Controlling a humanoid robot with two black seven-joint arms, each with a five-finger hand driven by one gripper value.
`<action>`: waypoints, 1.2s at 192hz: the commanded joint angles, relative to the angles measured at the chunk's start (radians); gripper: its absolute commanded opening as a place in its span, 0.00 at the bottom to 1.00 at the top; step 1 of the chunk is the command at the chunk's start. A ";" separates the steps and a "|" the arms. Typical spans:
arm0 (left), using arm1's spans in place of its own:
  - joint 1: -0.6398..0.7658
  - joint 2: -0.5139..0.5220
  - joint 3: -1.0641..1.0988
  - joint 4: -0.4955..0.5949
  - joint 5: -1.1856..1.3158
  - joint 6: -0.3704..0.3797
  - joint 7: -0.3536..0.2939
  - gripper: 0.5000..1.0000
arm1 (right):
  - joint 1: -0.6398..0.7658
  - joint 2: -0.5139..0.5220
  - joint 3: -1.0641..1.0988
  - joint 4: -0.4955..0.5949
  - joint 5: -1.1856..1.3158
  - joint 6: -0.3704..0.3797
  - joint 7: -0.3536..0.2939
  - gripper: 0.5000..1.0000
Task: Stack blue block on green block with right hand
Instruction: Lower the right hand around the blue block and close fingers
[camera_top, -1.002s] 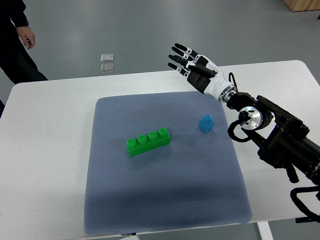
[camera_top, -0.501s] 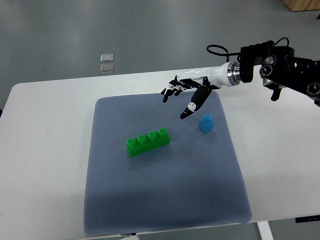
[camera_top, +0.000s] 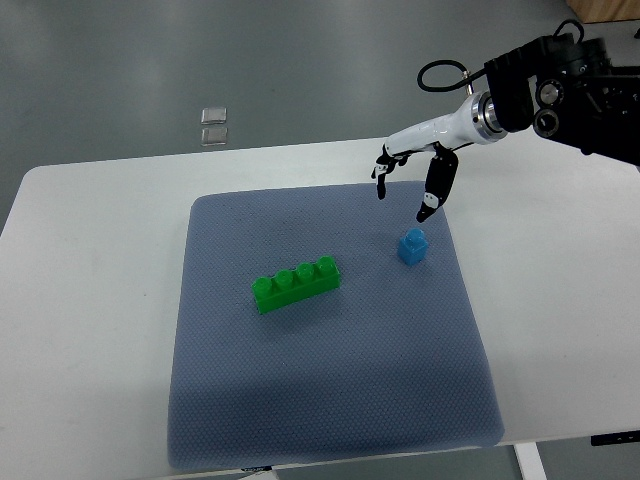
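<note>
- The white table (camera_top: 90, 260) is the biggest thing here, and it holds everything else.
- A big gray-blue mat (camera_top: 330, 400) lies on the table and covers most of the middle.
- The right arm (camera_top: 560, 85) comes in from the top right corner. It is black near the edge and white closer to the hand.
- The right hand (camera_top: 415, 175) hangs over the far right part of the mat. Its fingers (camera_top: 436, 190) are spread apart and point down. It holds nothing.
- The green block (camera_top: 296, 284) is long, with four bumps on top. It lies near the middle of the mat, and its long side runs left to right, with the right end tipped a little away from the robot.
- The blue block (camera_top: 413, 245) is small and sits alone on the mat, to the right of the green block and apart from it.
- The blue block is just below the fingertips in the picture, very near them but not touching.
- It looks like the hand only needs to drop a bit toward the robot to grab it.
- The left hand cannot be seen, so the right hand is the one close by.
</note>
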 joint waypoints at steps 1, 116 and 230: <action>0.000 0.000 -0.003 0.000 0.000 0.000 0.000 1.00 | -0.045 0.013 0.003 -0.012 0.002 -0.026 0.000 0.85; 0.000 0.000 -0.003 0.000 0.000 0.000 0.000 1.00 | -0.170 0.042 0.010 -0.046 -0.001 -0.153 -0.034 0.83; 0.002 0.000 -0.003 0.000 0.000 0.000 0.000 1.00 | -0.223 0.067 0.006 -0.089 -0.017 -0.206 -0.025 0.61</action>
